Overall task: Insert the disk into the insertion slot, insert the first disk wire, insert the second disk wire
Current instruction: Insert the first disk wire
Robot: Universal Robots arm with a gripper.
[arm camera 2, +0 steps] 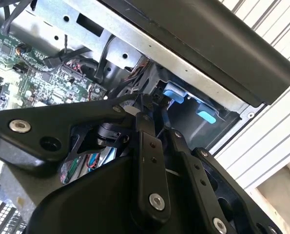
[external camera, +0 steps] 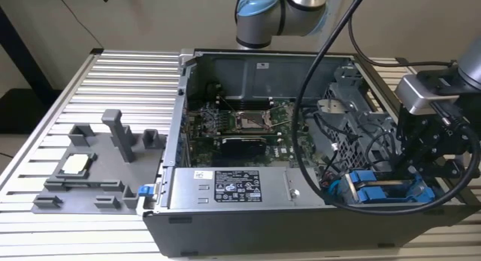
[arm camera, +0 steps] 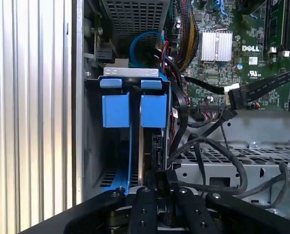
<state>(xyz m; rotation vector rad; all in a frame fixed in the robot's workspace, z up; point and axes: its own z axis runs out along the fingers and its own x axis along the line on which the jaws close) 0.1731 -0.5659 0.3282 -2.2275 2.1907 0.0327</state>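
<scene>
The disk [arm camera: 152, 146] stands edge-on in the insertion slot [arm camera: 115, 109], a grey metal bay with blue tabs and a blue rail along the disk's side. In the first wrist view my gripper [arm camera: 158, 187] has its black fingers [arm camera: 144, 200] close together on a disk wire's plug, beside the disk's near end. In the exterior view the gripper [external camera: 409, 179] reaches down into the slot [external camera: 368, 190] at the case's corner on the exterior view's right. The second wrist view shows the gripper [arm camera 2: 153, 109] in front of the bay's blue tabs [arm camera 2: 174, 92]. A black disk wire with a flat connector [arm camera: 232, 95] hangs loose beside the bay.
An open computer case [external camera: 225, 219] lies on a slatted metal table [external camera: 112, 80]. Inside it are the motherboard [external camera: 240, 125], a boxy power supply [external camera: 233, 187] and a perforated cage [arm camera: 242, 161]. Black cables [arm camera: 203, 146] loop near the bay. A grey fixture [external camera: 112, 154] stands at the exterior view's left.
</scene>
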